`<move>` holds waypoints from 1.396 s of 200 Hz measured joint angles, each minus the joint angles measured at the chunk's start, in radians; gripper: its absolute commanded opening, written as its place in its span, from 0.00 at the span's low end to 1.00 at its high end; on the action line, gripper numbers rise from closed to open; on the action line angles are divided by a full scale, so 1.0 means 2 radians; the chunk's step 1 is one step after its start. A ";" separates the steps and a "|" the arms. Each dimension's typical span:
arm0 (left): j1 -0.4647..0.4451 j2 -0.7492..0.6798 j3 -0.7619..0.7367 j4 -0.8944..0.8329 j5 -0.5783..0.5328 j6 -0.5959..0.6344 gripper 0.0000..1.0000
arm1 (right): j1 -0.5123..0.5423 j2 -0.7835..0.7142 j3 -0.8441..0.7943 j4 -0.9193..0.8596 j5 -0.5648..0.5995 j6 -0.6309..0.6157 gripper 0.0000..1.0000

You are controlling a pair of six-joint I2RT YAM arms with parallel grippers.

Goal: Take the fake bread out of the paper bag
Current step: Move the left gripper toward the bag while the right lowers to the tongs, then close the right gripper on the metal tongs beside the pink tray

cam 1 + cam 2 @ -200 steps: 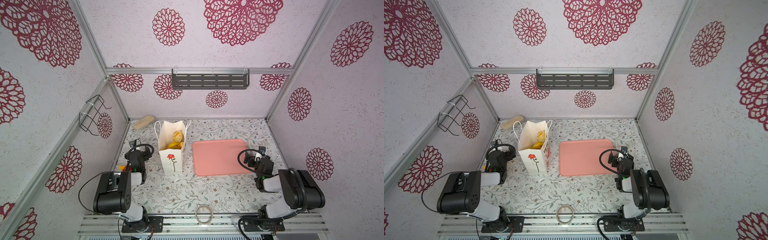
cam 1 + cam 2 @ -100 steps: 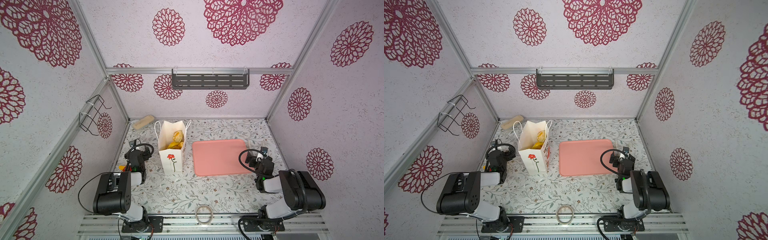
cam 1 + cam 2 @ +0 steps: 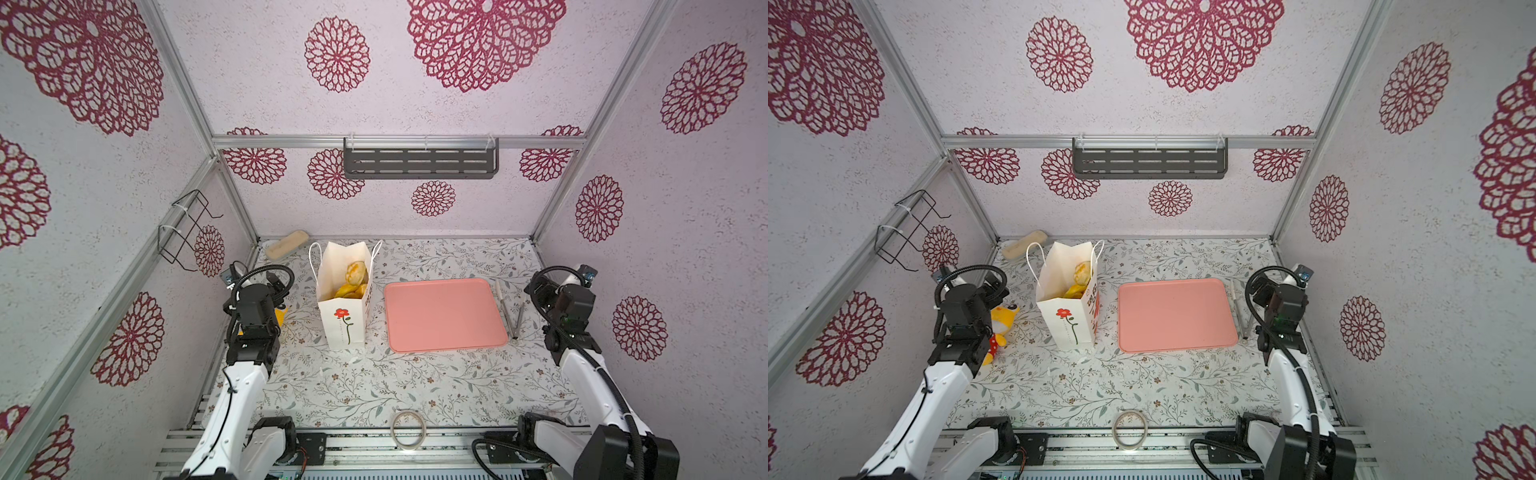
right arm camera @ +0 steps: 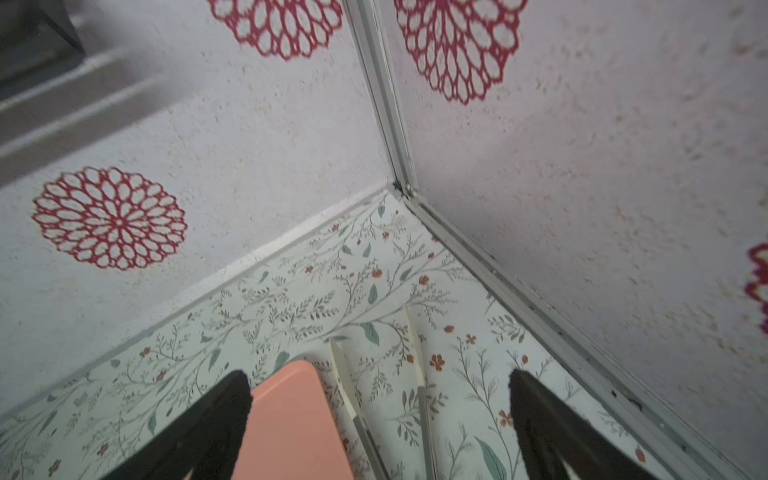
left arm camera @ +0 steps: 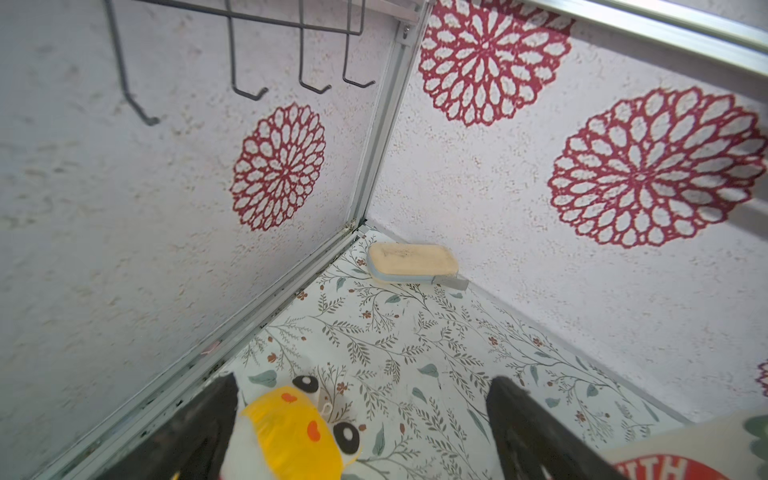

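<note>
The white paper bag (image 3: 344,320) (image 3: 1066,322) with a red flower stands upright left of centre, mouth open. Golden fake bread (image 3: 354,277) (image 3: 1080,277) fills it, only the top pieces showing. My left gripper (image 3: 277,283) (image 3: 994,287) (image 5: 365,380) hovers left of the bag, open and holding nothing, over a yellow plush toy (image 5: 291,432). A corner of the bag (image 5: 681,442) shows beside one finger. My right gripper (image 3: 537,287) (image 3: 1255,287) (image 4: 378,376) is open and empty at the far right, to the right of the tray and tongs.
A pink tray (image 3: 444,316) (image 4: 286,419) lies right of the bag, with metal tongs (image 3: 509,311) (image 4: 420,399) beside it. A beige block (image 3: 286,245) (image 5: 411,259) sits in the back left corner. A tape ring (image 3: 408,428) lies near the front rail.
Both arms have unfolded from their low, folded pose, with the elbows now swung back toward the front rail. The grippers stay open but have risen, the right one also moving right. The bag and bread have not moved.
</note>
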 measured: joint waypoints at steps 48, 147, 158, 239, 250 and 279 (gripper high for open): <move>-0.001 -0.158 0.000 -0.139 0.096 -0.048 0.97 | -0.052 0.114 0.039 -0.131 -0.093 -0.024 0.99; -0.002 -0.188 0.000 -0.211 0.204 -0.069 0.97 | -0.022 0.270 0.106 -0.182 -0.145 -0.100 0.97; -0.002 -0.188 0.000 -0.211 0.207 -0.069 0.97 | -0.016 0.278 0.107 -0.184 -0.142 -0.109 0.96; -0.002 -0.177 0.000 -0.211 0.220 -0.072 0.97 | -0.002 0.344 0.174 -0.203 -0.102 -0.138 0.80; -0.002 -0.176 0.000 -0.211 0.221 -0.072 0.97 | -0.001 0.352 0.185 -0.211 -0.102 -0.141 0.79; -0.002 -0.176 0.000 -0.211 0.221 -0.074 0.97 | 0.003 0.371 0.205 -0.222 -0.098 -0.149 0.79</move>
